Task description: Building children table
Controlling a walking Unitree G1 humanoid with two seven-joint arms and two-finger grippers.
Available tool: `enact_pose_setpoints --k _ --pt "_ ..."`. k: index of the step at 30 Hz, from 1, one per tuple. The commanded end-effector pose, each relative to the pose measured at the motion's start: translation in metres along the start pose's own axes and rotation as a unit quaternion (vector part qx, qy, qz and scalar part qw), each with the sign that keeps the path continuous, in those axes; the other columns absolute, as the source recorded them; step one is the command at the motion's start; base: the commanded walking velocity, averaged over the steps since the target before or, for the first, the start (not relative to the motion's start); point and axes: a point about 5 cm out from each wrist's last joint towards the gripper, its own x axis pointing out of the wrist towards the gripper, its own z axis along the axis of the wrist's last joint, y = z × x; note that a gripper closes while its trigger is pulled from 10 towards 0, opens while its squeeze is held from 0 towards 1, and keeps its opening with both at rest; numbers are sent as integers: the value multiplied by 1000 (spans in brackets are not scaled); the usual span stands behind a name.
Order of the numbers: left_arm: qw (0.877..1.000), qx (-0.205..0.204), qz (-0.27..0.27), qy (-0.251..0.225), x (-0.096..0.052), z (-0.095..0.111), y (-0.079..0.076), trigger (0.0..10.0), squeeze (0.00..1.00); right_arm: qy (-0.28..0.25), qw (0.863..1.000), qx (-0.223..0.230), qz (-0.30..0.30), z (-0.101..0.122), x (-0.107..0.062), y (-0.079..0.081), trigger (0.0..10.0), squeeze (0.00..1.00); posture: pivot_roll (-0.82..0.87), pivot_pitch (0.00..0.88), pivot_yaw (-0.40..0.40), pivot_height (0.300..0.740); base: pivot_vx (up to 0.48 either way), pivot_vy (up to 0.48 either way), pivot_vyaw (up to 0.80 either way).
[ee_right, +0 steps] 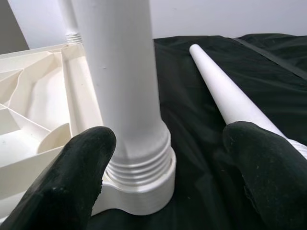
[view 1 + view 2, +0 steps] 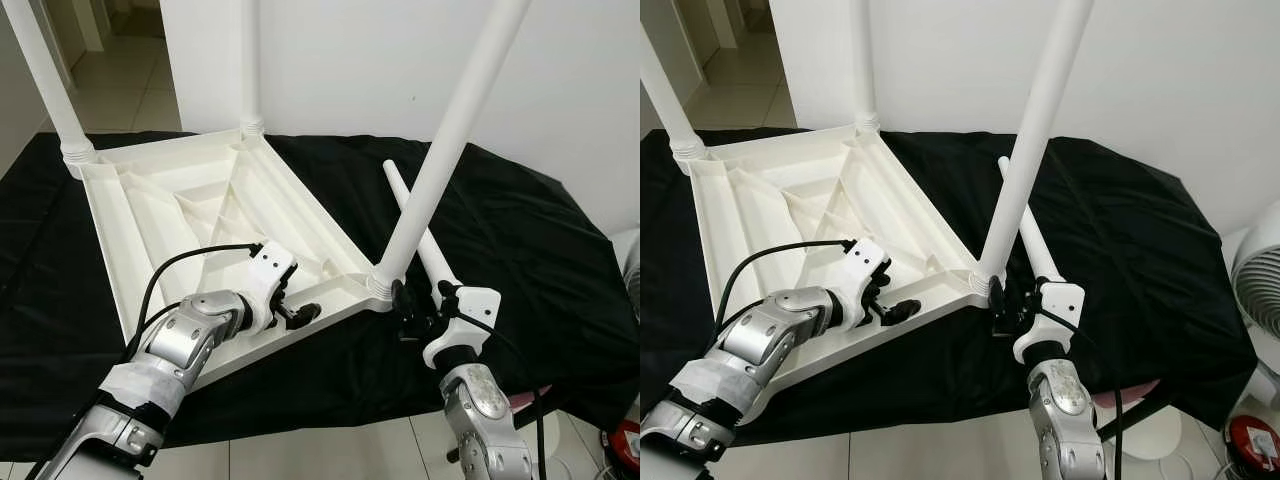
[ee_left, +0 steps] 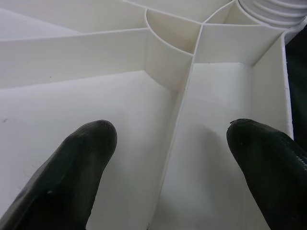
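On the black-draped desk [image 2: 520, 240] the upturned tabletop [image 2: 190, 210] carries three legs. The right gripper [image 2: 412, 318], open, brackets the near leg [image 2: 440, 160]; the left gripper [image 2: 290, 305], open, is over an inner rib. Next: fit the loose leg [image 2: 425, 235].

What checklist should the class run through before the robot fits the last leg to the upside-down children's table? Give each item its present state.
1. Tabletop lies upside down on the black cloth: ok.
2. Three legs stand in their corner sockets, including the near leg: ok.
3. Near leg screwed fully home: cannot tell; thread rings show above its socket in the right wrist view.
4. Fourth leg within reach, loose on the cloth beside the right gripper: ok.
5. Right gripper holds the fourth leg: not ok; jaws open, flanking the standing leg's base.
6. Left gripper steadies the tabletop: cannot tell; jaws open over its ribs.
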Motion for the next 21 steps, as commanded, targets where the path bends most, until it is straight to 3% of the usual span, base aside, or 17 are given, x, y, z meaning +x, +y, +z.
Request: enact_pose_setpoints --k 1,5,7,8,11,12,21 --pt "988 -9 147 35 -2 -13 19 10000 0 6 1000 0 -6 -3 0 -1 10000 0 12 47 -73 740 0 0 0" --pt "987 -11 156 35 -2 -12 21 10000 0 5 1000 0 -7 -3 1 -1 10000 0 14 55 -74 740 0 0 0" --pt "985 -13 170 36 -3 -11 24 9529 0 4 1000 0 -7 -2 1 -1 10000 0 13 59 -72 740 0 0 0" --pt "981 -16 188 38 -3 -12 27 4588 0 4 1000 1 -9 -2 2 -2 10000 0 13 59 -72 740 0 0 0" --pt "980 -16 192 40 -3 -12 27 4588 0 3 1000 1 -10 -2 2 -2 10000 0 13 59 -72 740 0 0 0" --pt "980 -12 195 41 -4 -12 27 0 0 3 1000 1 -11 -2 2 -2 10000 0 14 61 -69 740 0 0 0" --pt "980 -3 194 42 -3 -10 23 0 0 2 1000 3 -13 -2 2 -1 10000 0 17 62 -67 740 0 0 0"
